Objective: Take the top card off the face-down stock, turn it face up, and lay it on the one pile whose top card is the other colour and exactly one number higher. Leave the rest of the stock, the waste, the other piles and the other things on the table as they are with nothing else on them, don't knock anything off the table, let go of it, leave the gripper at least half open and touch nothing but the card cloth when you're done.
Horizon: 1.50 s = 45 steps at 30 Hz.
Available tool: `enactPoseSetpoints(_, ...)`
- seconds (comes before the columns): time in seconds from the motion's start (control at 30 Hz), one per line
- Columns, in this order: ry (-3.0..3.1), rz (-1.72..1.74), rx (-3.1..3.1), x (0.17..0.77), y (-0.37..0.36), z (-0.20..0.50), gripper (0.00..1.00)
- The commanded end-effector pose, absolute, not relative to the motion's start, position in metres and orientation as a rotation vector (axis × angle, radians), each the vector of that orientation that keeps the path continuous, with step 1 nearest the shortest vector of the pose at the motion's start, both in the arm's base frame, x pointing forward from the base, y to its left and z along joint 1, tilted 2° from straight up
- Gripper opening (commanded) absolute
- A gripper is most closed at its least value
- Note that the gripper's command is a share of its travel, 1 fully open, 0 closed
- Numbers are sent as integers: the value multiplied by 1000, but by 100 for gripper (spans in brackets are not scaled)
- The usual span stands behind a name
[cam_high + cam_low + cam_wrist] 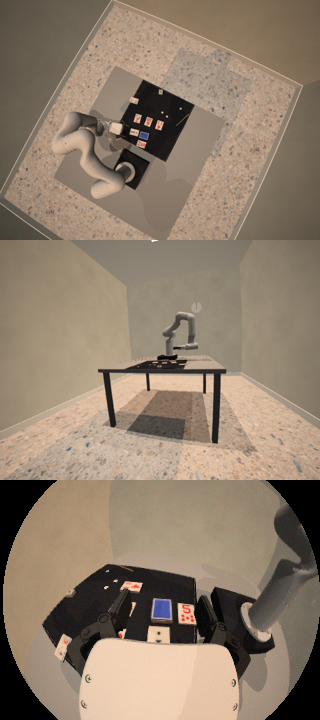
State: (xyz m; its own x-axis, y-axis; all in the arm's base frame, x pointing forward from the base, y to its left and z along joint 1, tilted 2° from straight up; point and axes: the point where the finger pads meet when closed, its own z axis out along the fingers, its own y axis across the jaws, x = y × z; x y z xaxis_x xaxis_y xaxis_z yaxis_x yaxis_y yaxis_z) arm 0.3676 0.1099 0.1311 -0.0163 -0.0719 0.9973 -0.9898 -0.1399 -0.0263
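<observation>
My gripper (125, 131) (175, 347) (164, 600) is open and empty, above the table, pointing sideways over the edge of the black card cloth (157, 145) (170, 581). The blue-backed face-down stock (143, 135) (161, 609) lies beyond the fingertips. A card with black marks (134, 132) (159, 634) lies beside the stock on the gripper's side. A red 5 (141, 144) (186, 614) lies on the robot-base side of the stock. A red 2 (137, 118), a red 6 (148, 121) and a red 4 (159, 125) (132, 586) form a row. The fingers partly hide cards in the wrist view.
A pale card-like item (133, 100) (63, 647) overlaps the cloth's edge. A small pale block (160, 91) (70, 593) stands near the far edge. Three small white discs, one of them a disc (162, 112), and a thin orange stick (182, 120) (125, 568) lie on the cloth.
</observation>
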Motion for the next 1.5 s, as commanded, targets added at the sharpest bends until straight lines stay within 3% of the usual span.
enactPoseSetpoints(0.0, -1209, 1295, 1356, 368, 110, 132, 100)
enactPoseSetpoints(0.77, -1368, 1156, 1544, 368, 110, 132, 100)
enactPoseSetpoints(1.47, -1766, 666, 2016, 368, 110, 132, 100)
